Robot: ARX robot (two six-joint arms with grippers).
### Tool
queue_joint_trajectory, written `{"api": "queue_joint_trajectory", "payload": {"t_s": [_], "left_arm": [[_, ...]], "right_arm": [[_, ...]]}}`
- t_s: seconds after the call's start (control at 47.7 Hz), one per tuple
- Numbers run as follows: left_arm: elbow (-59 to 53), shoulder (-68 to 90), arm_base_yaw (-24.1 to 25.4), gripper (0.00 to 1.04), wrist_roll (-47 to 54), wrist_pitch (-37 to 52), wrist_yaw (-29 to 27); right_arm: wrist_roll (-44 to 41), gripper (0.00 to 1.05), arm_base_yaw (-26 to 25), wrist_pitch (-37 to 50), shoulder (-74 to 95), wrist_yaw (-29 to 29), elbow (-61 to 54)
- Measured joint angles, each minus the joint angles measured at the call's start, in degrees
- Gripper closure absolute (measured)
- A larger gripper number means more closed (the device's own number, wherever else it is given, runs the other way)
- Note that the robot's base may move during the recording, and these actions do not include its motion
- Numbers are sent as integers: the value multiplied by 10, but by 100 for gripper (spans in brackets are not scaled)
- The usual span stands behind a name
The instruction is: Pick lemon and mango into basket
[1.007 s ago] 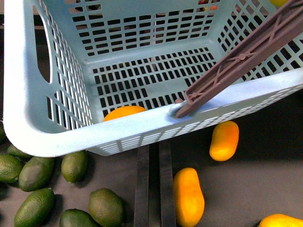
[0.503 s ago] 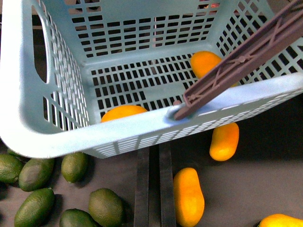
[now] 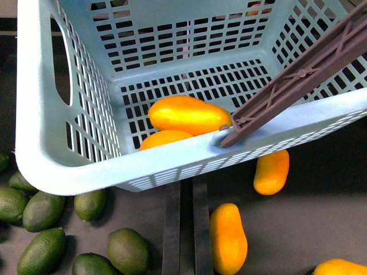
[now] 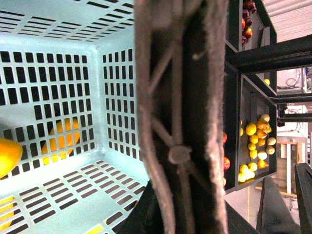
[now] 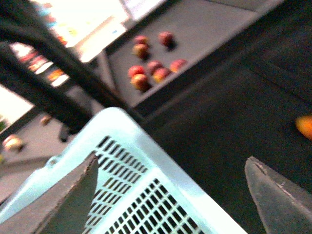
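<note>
Inside basket (image 3: 51, 166), two mangoes (image 3: 189, 113) lie touching, by near wall. Brown handle (image 3: 298, 74) slants over rim. Below, on dark table (image 3: 321, 217): three more mangoes (image 3: 228, 238), green fruits (image 3: 129, 249) at left. Right pincer (image 5: 171, 163) wide open, empty, above basket corner. Left pincer: cannot tell.

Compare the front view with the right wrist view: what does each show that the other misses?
Front view only: two mangoes inside the basket, its brown handle raised, plus loose mangoes and green fruits on the dark surface outside. Right wrist view only: the right end effector, open and empty, and red fruits on a gray surface beyond; this picture is blurred. Both: the aqua basket's slotted wall and rim.
</note>
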Motion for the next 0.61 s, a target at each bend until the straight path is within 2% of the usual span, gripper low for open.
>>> {"api": "queue_joint_trajectory", "payload": {"t_s": [0.084,0.189,0.273,0.441,0.483,0.608], "left_arm": [[0,0,0,100,0,0,0],[0,0,1,100,2,0,-6],[0,0,1,100,2,0,-6],[0,0,1,100,1,0,-3],[0,0,1,100,1,0,-3],[0,0,1,100,1,0,-2]], "right_arm": [[-123,30,-12,125,-16,-68,-70],[-266,51,-28,207,-58,-93,-151],[-308,68,-40,222,-89,-103,-196],[-329,102,-57,229,-139,-122,-260],[-335,103,-78,229,-154,-155,-274],[-336,103,-98,224,-193,-159,-306]]}}
